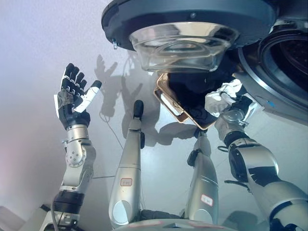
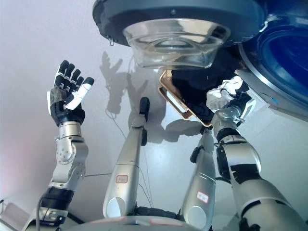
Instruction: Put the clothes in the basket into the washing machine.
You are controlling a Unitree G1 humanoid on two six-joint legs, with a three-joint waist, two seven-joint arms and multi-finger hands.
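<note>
A basket with a tan rim [image 1: 169,104] stands on the floor below the washing machine's open door, holding dark clothes [image 1: 188,90]. My right hand [image 1: 230,102] is at the basket's right edge, its fingers closed on a white cloth, close to the drum opening [image 1: 289,54]. Out to the left, my left hand [image 1: 73,97] is raised with fingers spread and nothing in it, well away from the basket.
The round door [image 1: 187,17] with its glass bowl [image 1: 183,45] swings out over the basket at the top. The machine's grey front ring [image 1: 269,91] fills the upper right. Pale floor [image 1: 38,57] lies to the left.
</note>
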